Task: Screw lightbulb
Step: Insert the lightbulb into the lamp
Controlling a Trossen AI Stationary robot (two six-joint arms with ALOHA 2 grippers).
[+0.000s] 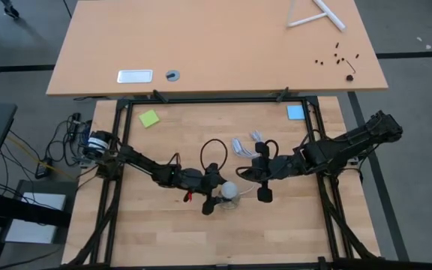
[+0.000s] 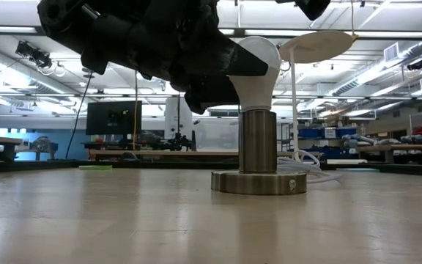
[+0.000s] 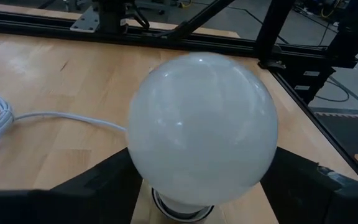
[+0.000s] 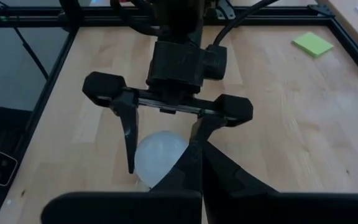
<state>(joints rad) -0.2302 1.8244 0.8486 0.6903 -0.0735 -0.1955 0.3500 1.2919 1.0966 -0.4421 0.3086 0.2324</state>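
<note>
The white frosted lightbulb point(image 2: 258, 64) stands upright with its narrow end down in the metal socket point(image 2: 258, 143), whose round base point(image 2: 258, 183) rests on the table. My left gripper point(image 1: 220, 192) is open, level with the bulb. Its two fingers point(image 3: 98, 186) stand on either side of the lightbulb point(image 3: 202, 127), and the right wrist view shows a slight gap at the one finger point(image 4: 128, 137) that is unobstructed there. My right gripper point(image 4: 194, 158) is shut and empty. It hovers above and just right of the lightbulb point(image 1: 230, 190), pointing slantwise down at it.
The socket's white cord point(image 3: 5, 118) lies coiled on the table behind the bulb point(image 1: 246, 144). A green note point(image 1: 149, 118) and a blue note point(image 1: 295, 112) lie near the far rail of the black frame point(image 1: 216, 99). A larger table point(image 1: 216, 45) stands beyond it.
</note>
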